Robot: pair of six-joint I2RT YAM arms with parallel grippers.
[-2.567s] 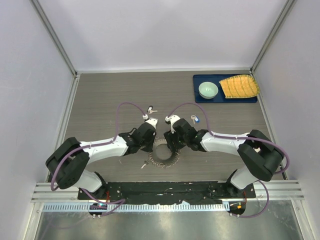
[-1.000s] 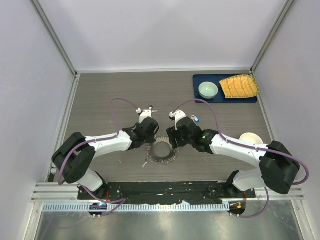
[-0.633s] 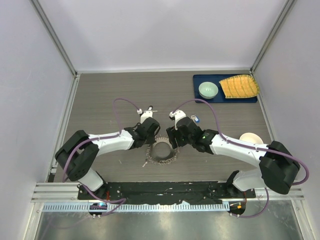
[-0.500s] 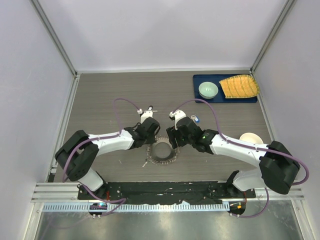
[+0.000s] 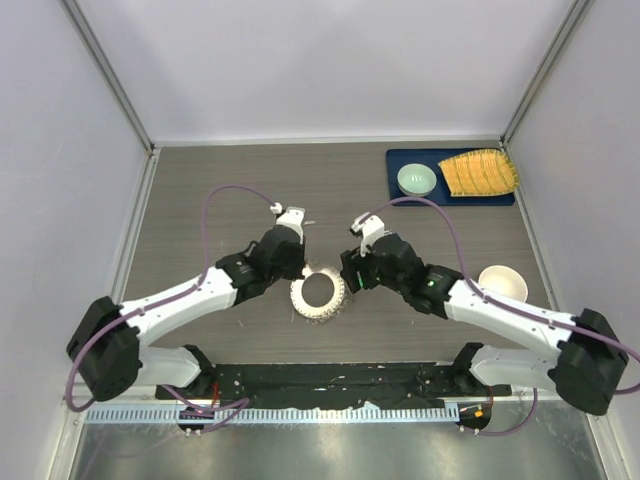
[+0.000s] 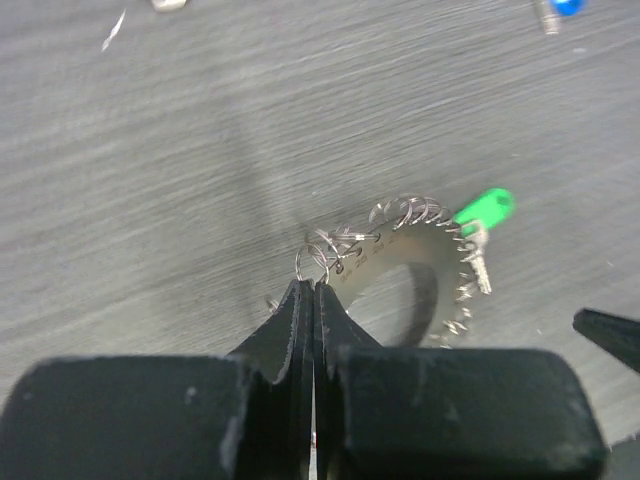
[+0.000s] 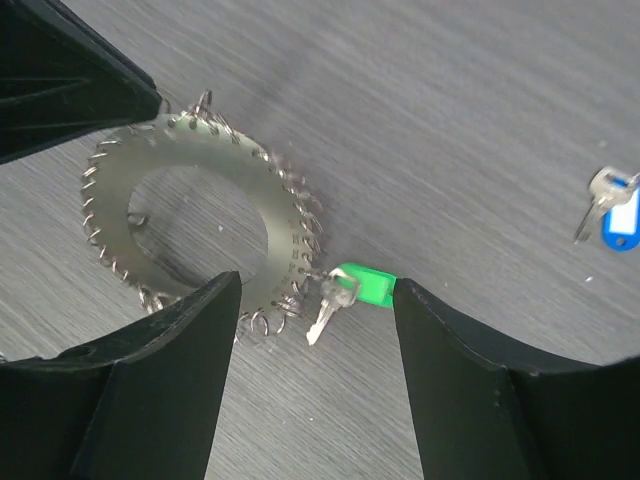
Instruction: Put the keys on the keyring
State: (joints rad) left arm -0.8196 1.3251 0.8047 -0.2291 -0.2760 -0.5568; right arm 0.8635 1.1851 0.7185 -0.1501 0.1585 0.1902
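The keyring (image 7: 285, 245) is a flat grey metal ring with small wire loops all round its rim. In the top view the keyring (image 5: 322, 313) lies between the two arms. My left gripper (image 6: 313, 288) is shut on loops at its rim, and that side looks raised, with a shadow under it. The green key (image 7: 368, 285) lies at the rim, its silver end touching the loops. My right gripper (image 7: 315, 295) hovers open over that key and the green key (image 6: 485, 209) shows beyond the ring. The blue key (image 7: 618, 218) lies apart on the table.
A dark blue tray (image 5: 400, 196) at the back right holds a green bowl (image 5: 416, 180) and a yellow ridged item (image 5: 480, 172). A cream bowl (image 5: 502, 283) stands beside the right arm. A small silver piece (image 6: 168, 3) lies far off on the wood-grain table.
My left gripper has shut on the keyring's rim loops and drawn the ring slightly left, one side raised. Both arms have stretched and shifted; the right gripper stays open above the green key.
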